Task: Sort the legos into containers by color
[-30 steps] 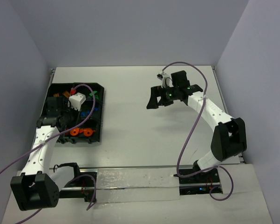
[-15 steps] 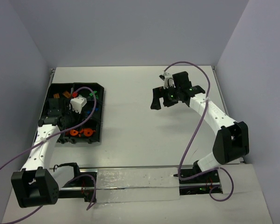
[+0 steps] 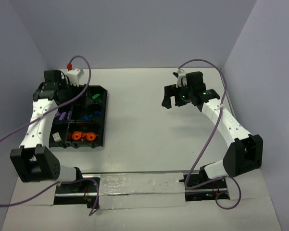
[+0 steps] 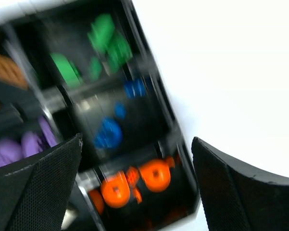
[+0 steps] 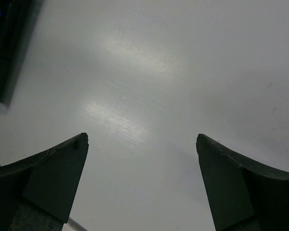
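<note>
The table (image 3: pixel 139 120) is flat and pale grey-white. 1 black tray (image 3: pixel 106 122) lies on it at the left of the frame, close to the left wall. The tray sits flat, its long side running up and down the picture. A shiny clear strip (image 3: pixel 139 185) lies along the table's bottom edge.

The left wrist picture is smeary, so the legos (image 4: pixel 108 132) in the tray (image 4: pixel 156 91) are only fuzzy blobs. A brown lego (image 4: pixel 2 67) at 9 o'clock is cut off by the edge. From above, the left arm (image 3: pixel 42 106) hides the tray's side at 9 o'clock, and the legos look too small to tell shapes. The right wrist picture cuts the tray off at 10 o'clock.
</note>
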`<act>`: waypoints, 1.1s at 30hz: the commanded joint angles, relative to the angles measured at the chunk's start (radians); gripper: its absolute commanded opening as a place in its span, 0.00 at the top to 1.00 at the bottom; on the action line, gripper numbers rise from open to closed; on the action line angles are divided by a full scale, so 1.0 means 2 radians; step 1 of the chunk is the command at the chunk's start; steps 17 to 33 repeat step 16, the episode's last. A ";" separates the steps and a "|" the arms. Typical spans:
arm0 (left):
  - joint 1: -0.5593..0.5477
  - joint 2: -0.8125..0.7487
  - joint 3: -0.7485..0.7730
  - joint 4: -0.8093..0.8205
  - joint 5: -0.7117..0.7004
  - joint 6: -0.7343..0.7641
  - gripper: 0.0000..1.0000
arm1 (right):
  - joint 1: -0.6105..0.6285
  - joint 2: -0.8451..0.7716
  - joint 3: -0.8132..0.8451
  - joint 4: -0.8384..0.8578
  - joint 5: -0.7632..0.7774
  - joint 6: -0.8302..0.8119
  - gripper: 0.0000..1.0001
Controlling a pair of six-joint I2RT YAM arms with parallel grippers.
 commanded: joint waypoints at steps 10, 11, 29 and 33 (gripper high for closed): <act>0.001 0.084 0.076 0.163 -0.034 -0.145 0.01 | -0.074 0.010 0.057 0.063 0.107 -0.009 0.00; 0.000 0.083 0.068 0.168 -0.040 -0.147 0.01 | -0.074 0.010 0.058 0.063 0.106 -0.009 0.00; 0.000 0.067 0.033 0.187 -0.053 -0.148 0.01 | -0.074 0.009 0.053 0.063 0.100 -0.008 0.00; 0.000 0.067 0.033 0.187 -0.053 -0.148 0.01 | -0.074 0.009 0.053 0.063 0.100 -0.008 0.00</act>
